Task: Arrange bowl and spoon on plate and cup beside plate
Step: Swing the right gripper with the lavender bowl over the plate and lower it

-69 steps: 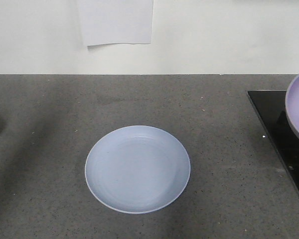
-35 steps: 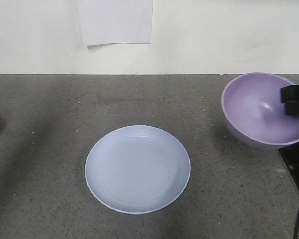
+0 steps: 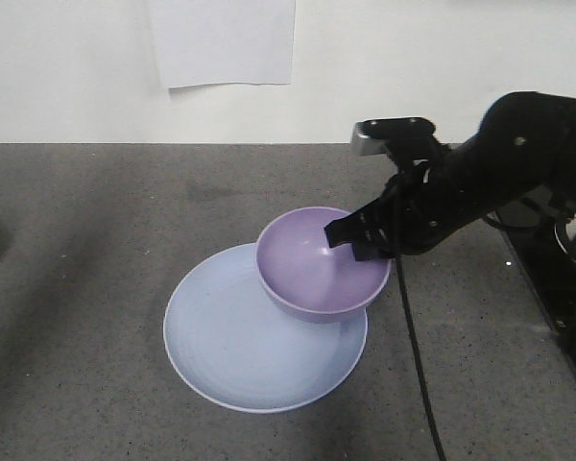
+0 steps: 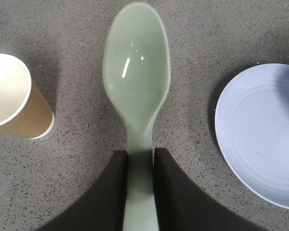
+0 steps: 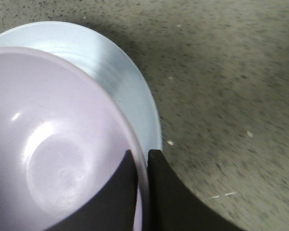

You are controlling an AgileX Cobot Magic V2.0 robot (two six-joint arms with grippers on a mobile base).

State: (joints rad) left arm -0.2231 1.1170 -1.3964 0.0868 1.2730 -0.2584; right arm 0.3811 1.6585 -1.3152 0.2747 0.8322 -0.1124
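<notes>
The lavender bowl (image 3: 319,264) hangs over the right rear part of the pale blue plate (image 3: 230,351), with my right gripper (image 3: 357,238) shut on its right rim. In the right wrist view the bowl (image 5: 53,144) covers much of the plate (image 5: 130,96) and the rim runs between the jaws of the right gripper (image 5: 142,156). My left gripper (image 4: 140,156) is shut on the handle of the mint-green spoon (image 4: 137,77), held above the counter. The brown paper cup (image 4: 14,98) stands left of the spoon, the plate (image 4: 265,134) to its right.
A dark speckled counter (image 3: 96,250) runs to a white wall with a sheet of paper (image 3: 223,40). A black panel (image 3: 557,279) lies at the right edge. A cable (image 3: 415,365) hangs from the right arm down to the front.
The right arm has carried the bowl from the far right edge leftward and down, to over the plate's right rear part. The plate has not moved.
</notes>
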